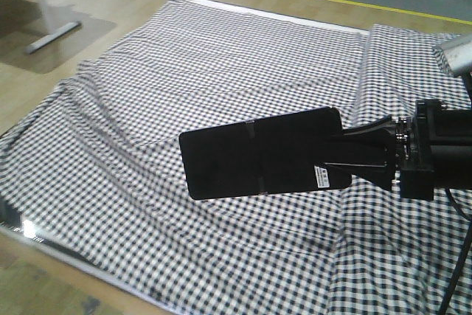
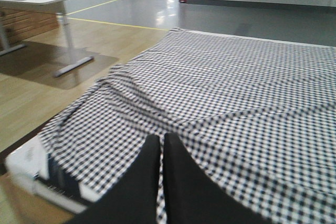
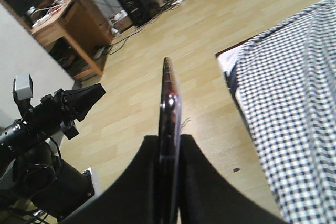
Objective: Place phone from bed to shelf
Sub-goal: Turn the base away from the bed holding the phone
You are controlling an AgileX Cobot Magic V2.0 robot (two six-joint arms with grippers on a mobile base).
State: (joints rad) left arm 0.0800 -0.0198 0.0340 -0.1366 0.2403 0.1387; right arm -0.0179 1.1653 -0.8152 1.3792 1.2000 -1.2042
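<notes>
Phone (image 1: 262, 153) and bed (image 1: 184, 57) are apart: the bed spreads below, the phone hangs above its middle, sticker end pinched in my right hand (image 1: 352, 154); my left hand (image 2: 161, 145) is closed, empty. I'd hold the pinch firm, slab steady, toward the shelf.

Phone (image 3: 169, 108) edge-on between fingers (image 3: 131, 187)
</notes>
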